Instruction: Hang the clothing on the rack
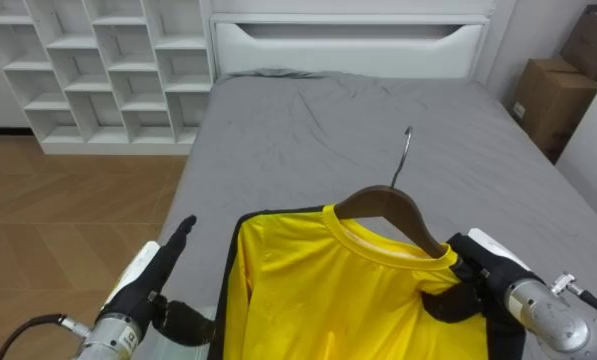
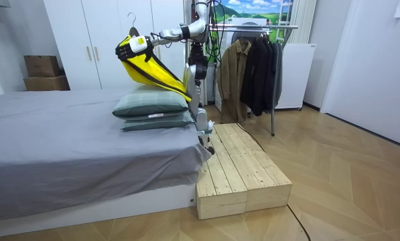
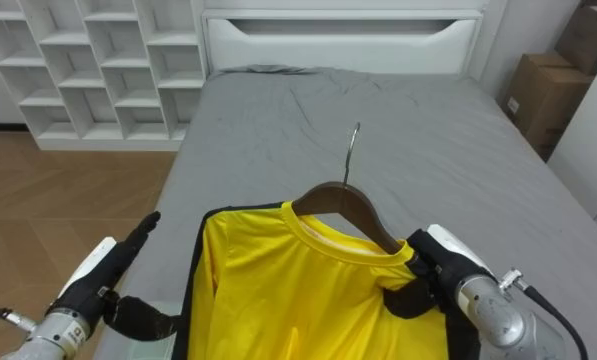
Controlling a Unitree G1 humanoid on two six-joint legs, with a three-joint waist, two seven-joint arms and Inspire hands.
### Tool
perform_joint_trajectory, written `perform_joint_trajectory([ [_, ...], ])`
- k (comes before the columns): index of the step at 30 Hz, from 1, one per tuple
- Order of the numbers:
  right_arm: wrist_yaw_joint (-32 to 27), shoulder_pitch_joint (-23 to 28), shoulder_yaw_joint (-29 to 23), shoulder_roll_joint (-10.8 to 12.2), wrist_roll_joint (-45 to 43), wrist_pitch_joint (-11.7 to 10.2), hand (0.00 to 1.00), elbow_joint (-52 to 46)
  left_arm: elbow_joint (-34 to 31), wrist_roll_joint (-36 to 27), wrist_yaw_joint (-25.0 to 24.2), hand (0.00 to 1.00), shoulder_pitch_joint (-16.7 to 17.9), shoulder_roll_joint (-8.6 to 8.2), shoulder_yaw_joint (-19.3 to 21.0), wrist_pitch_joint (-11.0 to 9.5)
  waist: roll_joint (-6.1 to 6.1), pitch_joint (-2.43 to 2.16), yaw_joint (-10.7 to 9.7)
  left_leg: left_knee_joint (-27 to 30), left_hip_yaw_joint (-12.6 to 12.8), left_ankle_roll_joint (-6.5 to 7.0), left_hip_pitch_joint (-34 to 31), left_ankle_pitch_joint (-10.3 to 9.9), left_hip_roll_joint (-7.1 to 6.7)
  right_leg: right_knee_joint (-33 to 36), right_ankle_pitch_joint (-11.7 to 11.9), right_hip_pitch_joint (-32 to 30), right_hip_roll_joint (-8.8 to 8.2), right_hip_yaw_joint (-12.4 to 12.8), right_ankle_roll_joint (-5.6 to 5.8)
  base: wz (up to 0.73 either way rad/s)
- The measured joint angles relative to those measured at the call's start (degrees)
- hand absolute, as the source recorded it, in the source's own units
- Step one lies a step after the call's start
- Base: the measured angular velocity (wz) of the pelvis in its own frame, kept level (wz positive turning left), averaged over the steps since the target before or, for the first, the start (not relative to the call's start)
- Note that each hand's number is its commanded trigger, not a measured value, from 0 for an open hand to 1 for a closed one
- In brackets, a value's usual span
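Robot on a wooden platform (image 2: 236,167) beside a grey bed (image 1: 378,110), arms raised over the mattress. A yellow shirt (image 1: 318,290) with dark side trim hangs on a wooden hanger (image 1: 393,205); the hanger's metal hook (image 1: 402,155) points away from the robot, towards the white headboard (image 1: 348,45). The shirt is held in the air above the bed, clear of the sheet. Right hand (image 1: 493,270): dark fingers (image 1: 446,303) clamped on the shirt's shoulder, at the end of the hanger's arm. Left hand (image 1: 143,285): fingers (image 1: 181,235) spread wide open, pointing forward beside the shirt's other edge; whether it touches the cloth cannot be told. In the room view, the shirt hangs above two stacked pillows (image 2: 153,110); behind the robot stands a clothes rack (image 2: 260,63) with dark coats. White shelves (image 1: 98,70) stand left of the bed
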Motion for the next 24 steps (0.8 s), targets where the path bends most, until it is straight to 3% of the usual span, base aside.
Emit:
perform_joint_trajectory([
  [5, -0.05, 0.0, -1.42, -1.19, 0.37, 0.01, 1.0, -1.83, 4.67, 0.79, -0.57, 0.0, 1.45, -0.01, 2.05, 0.19, -0.09, -0.04, 0.4, 0.02, 0.01, 0.03, -0.05, -0.02, 0.05, 0.0, -0.11, 0.03, 0.07, -0.16, -0.04, 0.0],
  [9, -0.06, 0.02, -1.89, -1.2, 0.37, 0.03, 1.0, -3.37, 13.46, 0.83, -0.56, 0.0, 2.01, -0.01, 4.35, 0.04, -0.1, -0.06, 0.53, -0.17, 0.12, 0.03, 0.17, -0.02, 0.07, 0.04, -0.13, 0.11, 0.09, -0.22, -0.08, -0.01],
  [14, -0.74, 0.73, -2.36, -2.09, 0.63, 0.21, 1.0, -6.96, 25.9, 0.8, -0.05, 0.0, 3.77, -0.07, 7.67, -0.09, -0.63, -0.4, 0.93, -0.51, 0.27, 0.04, 0.35, -0.03, 0.07, 0.1, -0.17, 0.01, 0.09, -0.02, -0.07, -0.01],
  [16, -1.21, 0.83, -2.41, -2.29, 0.46, 0.21, 1.0, -8.51, 30.67, 0.21, 1.61, 0.0, 5.42, -0.26, 9.76, -0.14, -1.11, -0.69, 1.25, -0.8, 0.3, 0.04, 0.51, -0.03, 0.1, 0.01, -0.17, 0.0, 0.17, 0.11, -0.07, 0.0],
  [21, -2.0, 0.86, -5.37, -2.94, 1.19, 0.15, 1.0, -10.41, 38.84, -2.17, 5.71, 0.0, 6.47, -0.48, 14.66, -0.47, -1.07, -0.86, 2.84, -1.18, 0.08, 0.11, 0.89, -0.08, 0.03, -0.02, -0.17, 0.24, 0.15, 0.12, -0.07, 0.0],
  [24, -3.11, 2.75, -6.39, -2.97, 1.0, 0.99, 1.0, -13.65, 41.29, -2.69, 7.49, 0.0, 9.24, -0.38, 17.1, -0.85, -0.97, -0.9, 4.19, -1.31, 0.26, 0.11, 0.98, -0.08, 0.13, 0.0, -0.17, 0.2, 0.19, 0.12, -0.07, 0.0],
])
